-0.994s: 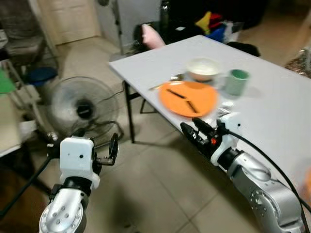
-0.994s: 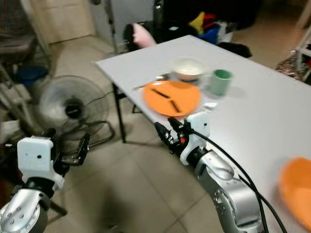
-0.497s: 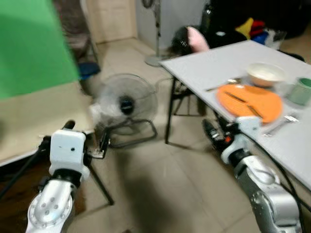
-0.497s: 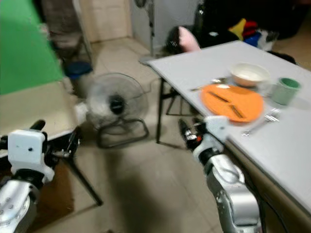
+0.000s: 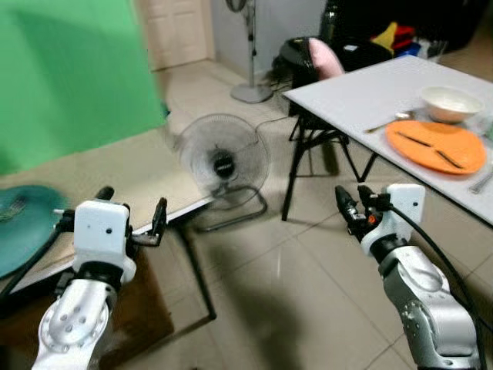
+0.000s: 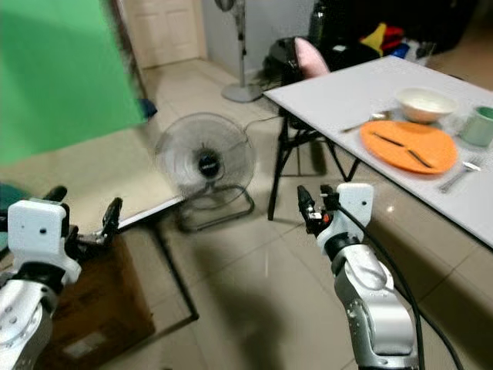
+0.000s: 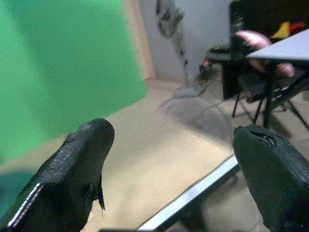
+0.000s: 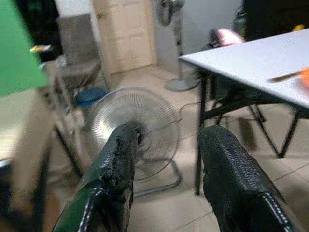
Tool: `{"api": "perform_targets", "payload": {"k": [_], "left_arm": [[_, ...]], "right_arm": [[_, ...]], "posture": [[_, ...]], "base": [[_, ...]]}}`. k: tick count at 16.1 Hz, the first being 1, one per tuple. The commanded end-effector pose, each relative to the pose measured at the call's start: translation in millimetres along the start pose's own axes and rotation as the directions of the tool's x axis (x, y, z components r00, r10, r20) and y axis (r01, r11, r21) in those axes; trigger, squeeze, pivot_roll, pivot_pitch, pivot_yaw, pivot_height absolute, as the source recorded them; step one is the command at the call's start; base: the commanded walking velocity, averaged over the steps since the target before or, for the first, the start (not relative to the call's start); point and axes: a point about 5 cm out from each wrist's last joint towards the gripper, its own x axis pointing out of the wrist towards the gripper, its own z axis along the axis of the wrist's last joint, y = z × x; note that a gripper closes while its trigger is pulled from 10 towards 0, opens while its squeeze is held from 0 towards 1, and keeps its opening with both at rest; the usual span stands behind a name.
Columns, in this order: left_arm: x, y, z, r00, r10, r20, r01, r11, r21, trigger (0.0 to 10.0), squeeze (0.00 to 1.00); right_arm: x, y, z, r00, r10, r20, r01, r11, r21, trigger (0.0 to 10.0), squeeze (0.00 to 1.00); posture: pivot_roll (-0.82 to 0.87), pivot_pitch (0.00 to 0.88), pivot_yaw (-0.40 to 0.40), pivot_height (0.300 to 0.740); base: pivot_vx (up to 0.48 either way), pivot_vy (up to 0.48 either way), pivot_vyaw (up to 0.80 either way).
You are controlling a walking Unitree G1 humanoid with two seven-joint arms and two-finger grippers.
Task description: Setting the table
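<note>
You are looking down from the robot's head at a tiled floor (image 5: 308,270), with both arms raised in front of you. The left gripper (image 5: 129,218) hangs over the edge of a low beige table (image 5: 115,177); its two black fingers (image 7: 72,164) are spread wide and hold nothing. The right gripper (image 6: 312,206) hovers in open air over the floor, pointing toward a floor fan (image 6: 204,163) that stands on the tiles between the two tables; its fingers (image 8: 118,159) stand a narrow way apart, also holding nothing. The white table (image 6: 339,96) being set is at the far right, well apart from both grippers. On it lies an orange plate (image 6: 408,145) with two dark sticks (image 6: 384,139) across it. A white bowl (image 6: 424,102) sits just behind the plate, a green cup (image 6: 479,126) stands to the plate's right, and a fork (image 6: 456,176) lies in front of the cup. A piece of cutlery (image 6: 362,122) lies on the table to the plate's left. A green board (image 5: 73,77) rises behind the low table, and a teal dish (image 5: 27,223) rests on that table at the far left. A dark chair (image 5: 308,58) with a pink cushion (image 5: 325,57) stands at the white table's far end.
</note>
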Motion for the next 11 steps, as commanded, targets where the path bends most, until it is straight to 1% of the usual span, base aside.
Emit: {"api": "perform_targets", "payload": {"k": [1, 4, 10, 11], "left_arm": [[0.4, 1.0, 0, 1.000, 0.006, 0.004, -0.006, 1.000, 0.001, 10.0, 0.00], [-3.4, 3.8, -2, 1.000, 0.018, -0.005, -0.018, 1.000, 0.001, 10.0, 0.00], [-7.7, 10.3, -1, 0.999, 0.052, -0.009, -0.052, 0.999, -0.005, 10.0, 0.00], [-8.2, 11.0, -1, 0.998, 0.062, -0.011, -0.062, 0.998, -0.023, 10.0, 0.00]], "right_arm": [[4.1, 11.6, 6, 0.998, 0.059, 0.015, -0.059, 0.998, 0.009, 10.0, 0.00], [8.1, 16.7, 5, 0.998, 0.064, 0.009, -0.064, 0.997, 0.051, 10.0, 0.00], [11.2, 25.5, 5, 0.992, 0.123, -0.014, -0.121, 0.989, 0.082, 10.0, 0.00], [11.5, 27.5, 5, 0.990, 0.139, -0.016, -0.137, 0.986, 0.092, 10.0, 0.00]], "posture": [[-0.04, 0.000, 0.030, 0.740], [-0.03, 0.000, 0.025, 0.740], [-0.02, 0.000, 0.010, 0.740], [-0.01, 0.000, 0.008, 0.740]], "base": [[0.000, 0.428, 0.00], [0.000, 0.429, 0.00], [0.000, 0.428, 0.00], [0.000, 0.424, 0.00]]}}
